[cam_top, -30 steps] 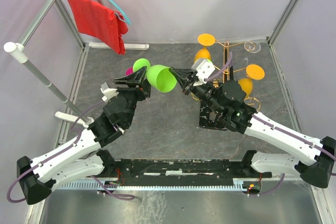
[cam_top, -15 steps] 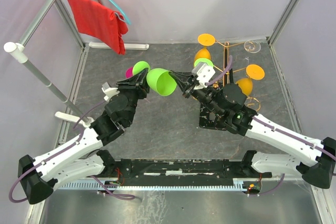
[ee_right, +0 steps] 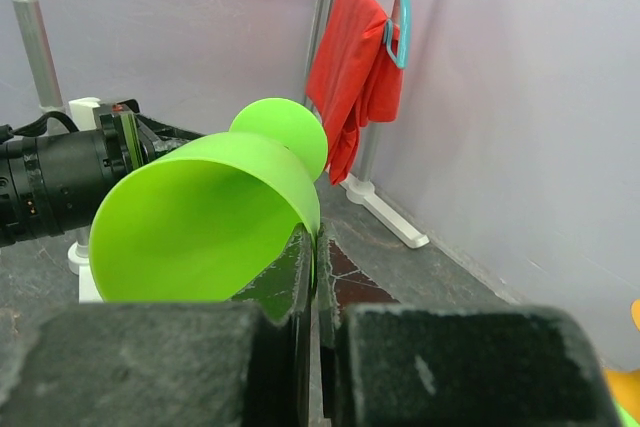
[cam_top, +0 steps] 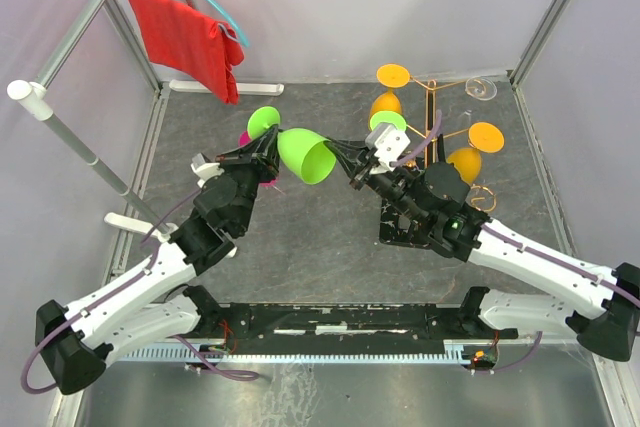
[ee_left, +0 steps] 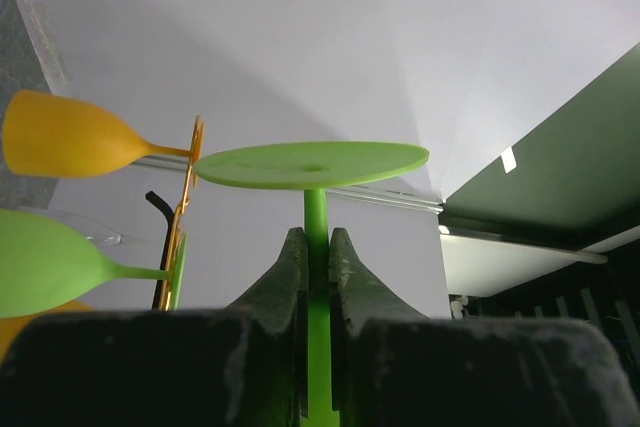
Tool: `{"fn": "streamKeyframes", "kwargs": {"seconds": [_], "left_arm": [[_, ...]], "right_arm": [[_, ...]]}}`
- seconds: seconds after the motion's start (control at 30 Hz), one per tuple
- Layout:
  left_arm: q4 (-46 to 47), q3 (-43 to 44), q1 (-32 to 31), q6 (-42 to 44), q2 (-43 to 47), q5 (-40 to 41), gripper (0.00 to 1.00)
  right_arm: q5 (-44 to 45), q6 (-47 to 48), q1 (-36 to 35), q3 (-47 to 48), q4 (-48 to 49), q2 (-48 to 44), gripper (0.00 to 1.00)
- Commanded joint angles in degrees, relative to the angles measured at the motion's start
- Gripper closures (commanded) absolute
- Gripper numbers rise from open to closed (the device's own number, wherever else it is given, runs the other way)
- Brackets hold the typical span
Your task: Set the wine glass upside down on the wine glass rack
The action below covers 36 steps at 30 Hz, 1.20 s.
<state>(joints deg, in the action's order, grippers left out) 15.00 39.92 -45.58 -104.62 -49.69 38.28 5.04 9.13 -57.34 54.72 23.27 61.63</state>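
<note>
A lime-green wine glass [cam_top: 305,154] lies on its side in the air between my two grippers, foot [cam_top: 264,122] to the left. My left gripper [cam_top: 271,150] is shut on its stem; the left wrist view shows the stem [ee_left: 316,209] pinched between the fingers below the round foot [ee_left: 311,164]. My right gripper [cam_top: 337,153] is shut on the bowl's rim, with the wall of the bowl [ee_right: 200,217] caught between its fingers [ee_right: 306,252]. The gold wire wine glass rack [cam_top: 435,132] stands to the right, its black base [cam_top: 397,231] partly under my right arm.
On the rack hang two orange glasses [cam_top: 386,105] [cam_top: 464,162], another green glass [cam_top: 388,122] and a clear one [cam_top: 480,88]. A magenta object [cam_top: 245,135] lies behind my left gripper. A red cloth [cam_top: 185,39] hangs on a hanger at the back left.
My left gripper has closed on the green glass's stem. The glass and both grippers have shifted slightly.
</note>
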Motion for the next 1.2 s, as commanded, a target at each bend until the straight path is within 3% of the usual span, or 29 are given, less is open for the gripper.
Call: {"fn": "streamKeyframes", "kwargs": {"seconds": [0.0,0.13,0.37,0.43,0.53,0.63,0.8,0.93,1.03,1.17], "left_arm": [[1.74,0.07,1.47,1.16,0.38,-0.04,0.97],[3.98,-0.01,2.76,3.35,0.63,-0.05,0.97],[7.17,1.05,6.84,8.63,1.76,-0.4,0.97],[7.53,2.47,8.45,11.73,1.99,-1.08,0.97],[8.95,5.56,10.74,21.12,2.09,-2.98,0.97],[7.97,10.91,11.56,38.19,1.6,-5.76,0.97],[-3.43,21.98,11.59,57.67,-1.97,-12.92,0.97],[-3.63,24.21,11.5,70.16,-4.67,-23.82,0.97],[-3.65,24.92,11.3,78.84,-5.62,-30.87,0.97],[-2.26,23.75,9.12,88.27,-4.61,-37.05,0.97]], "right_arm": [[-0.02,0.1,-0.61,0.39,2.38,-2.34,0.94],[1.19,0.69,-0.65,-0.14,0.89,-3.36,0.85],[3.79,1.37,-0.58,-2.68,-2.37,-6.6,0.47],[5.02,1.66,-0.59,-3.64,-3.68,-7.96,0.4],[7.97,1.73,-0.66,-3.85,-6.69,-10.03,0.35],[13.74,0.92,-0.65,-1.0,-12.8,-11.35,0.33],[25.01,-0.41,-0.6,13.1,-32.84,-8.13,0.27],[31.42,0.96,0.1,21.41,-41.81,-4.46,0.14],[29.57,0.51,4.36,26.42,-46.51,-2.1,0.07],[19.59,-3.86,14.35,30.98,-51.34,1.62,0.03]]}}
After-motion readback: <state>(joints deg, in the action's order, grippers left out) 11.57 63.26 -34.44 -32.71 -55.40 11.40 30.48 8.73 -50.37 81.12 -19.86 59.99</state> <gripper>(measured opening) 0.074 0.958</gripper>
